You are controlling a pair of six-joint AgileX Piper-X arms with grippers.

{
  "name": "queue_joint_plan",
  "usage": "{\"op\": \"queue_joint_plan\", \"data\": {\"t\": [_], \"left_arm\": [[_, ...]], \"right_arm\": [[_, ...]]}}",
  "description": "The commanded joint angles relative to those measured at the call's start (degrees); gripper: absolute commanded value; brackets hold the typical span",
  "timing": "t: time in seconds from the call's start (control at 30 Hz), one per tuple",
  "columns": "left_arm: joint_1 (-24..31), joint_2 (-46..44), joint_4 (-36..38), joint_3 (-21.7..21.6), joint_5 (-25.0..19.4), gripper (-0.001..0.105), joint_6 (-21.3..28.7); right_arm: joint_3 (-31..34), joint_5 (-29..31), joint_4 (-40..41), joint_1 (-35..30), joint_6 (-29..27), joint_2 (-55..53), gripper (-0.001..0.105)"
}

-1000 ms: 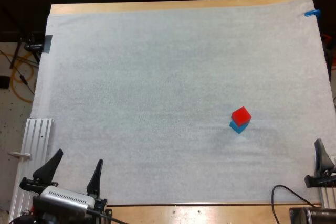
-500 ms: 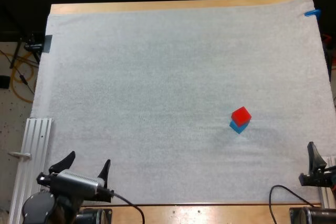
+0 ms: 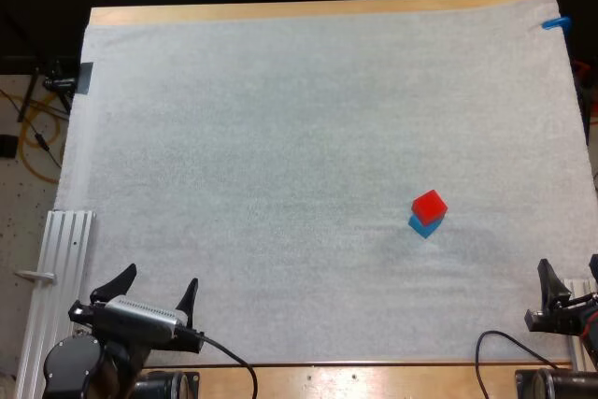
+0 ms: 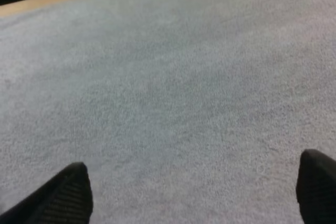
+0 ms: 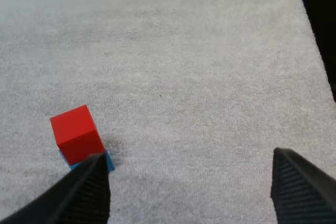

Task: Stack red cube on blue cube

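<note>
**Red cube on blue cube; both hands open & clear**

Wooden surface (image 3: 280, 12) w/ a white textured mat (image 3: 280, 119) over nearly all of it. Bare wood shows as a strip along the far side & another along the near side. A ribbed silver metal rail (image 3: 61, 268) lies just beside the mat's near-left edge.

Left hand (image 3: 159, 279) is at the near-left of the mat, next to the rail. Its two black fingers (image 4: 68, 195) are spread wide w/ nothing betw. them; the left wrist view has bare mat beneath. Right hand (image 5: 189, 153) is at the mat's near-right edge in the high view. It's likewise spread wide, its fingers (image 5: 86, 187) apart & gripping nothing. Both hands are well apart from the cubes.

Small red cube (image 3: 429, 205) rests on top of a small blue cube (image 3: 422, 225), right of centre on the mat, toward the near side. The red one is turned a bit rel. to the blue, so blue corners poke out from under it. In the right wrist view the stack shows just past one finger of the right hand, w/ open mat betw. the two fingers.
</note>
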Motion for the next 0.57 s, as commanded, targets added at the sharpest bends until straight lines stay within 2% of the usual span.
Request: {"op": "queue_joint_plan", "data": {"t": [0.0,0.53], "left_arm": [[0.0,-7.9,-2.8,0.9,-0.2,0.076,-0.2],[0.0,-7.9,-4.3,1.7,-0.2,0.076,-0.2]], "right_arm": [[-0.2,-0.3,-0.4,0.1,0.2,-2.2,0.063],[-0.2,-0.3,-0.4,0.1,0.2,-2.2,0.063]]}}
